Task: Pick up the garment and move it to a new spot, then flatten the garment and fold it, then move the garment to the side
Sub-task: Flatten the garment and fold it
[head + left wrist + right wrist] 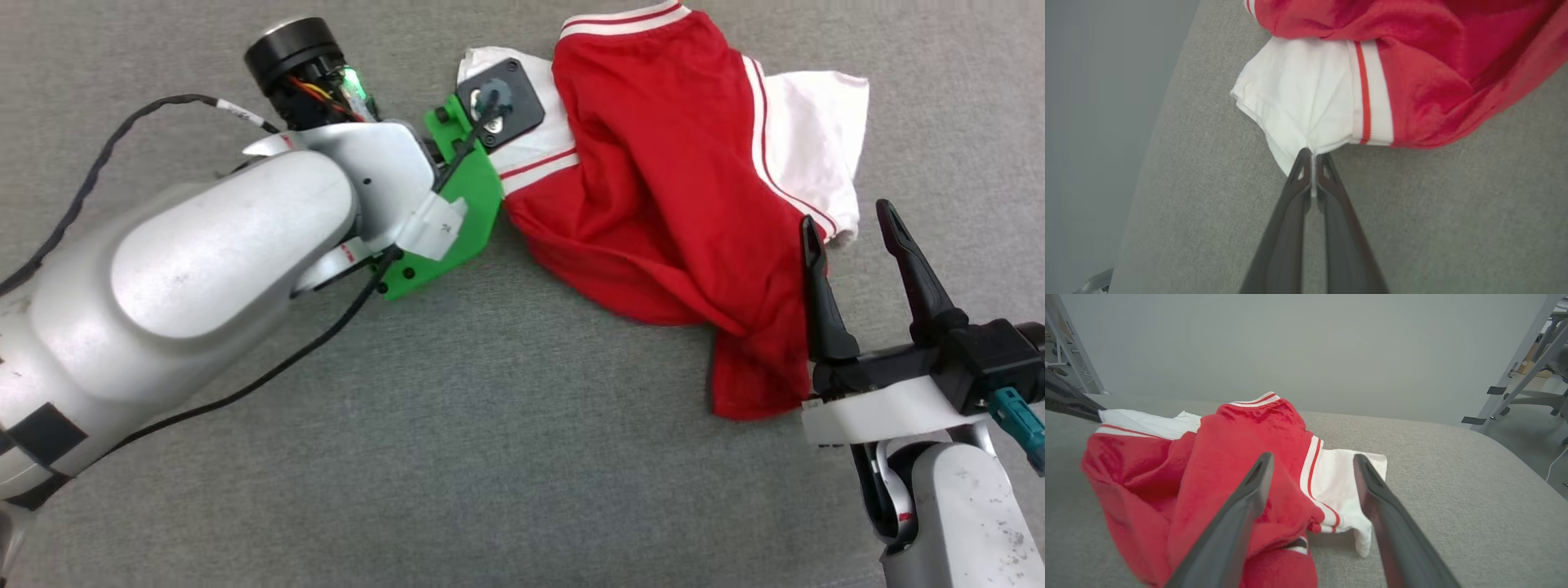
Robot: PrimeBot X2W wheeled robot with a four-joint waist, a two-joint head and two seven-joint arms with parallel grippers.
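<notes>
pick-up under way: left gripper (1312, 157) clamps a white sleeve of the garment (669, 163), right gripper (849, 216) gapes empty, probably needing the other sleeve next.

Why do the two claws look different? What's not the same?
The left claw is shut, pinching the shirt's white sleeve; the right claw is open and holds nothing. The left claw's fingers press together; the right claw's stand wide apart near the other sleeve. Both have two long dark fingers.
</notes>
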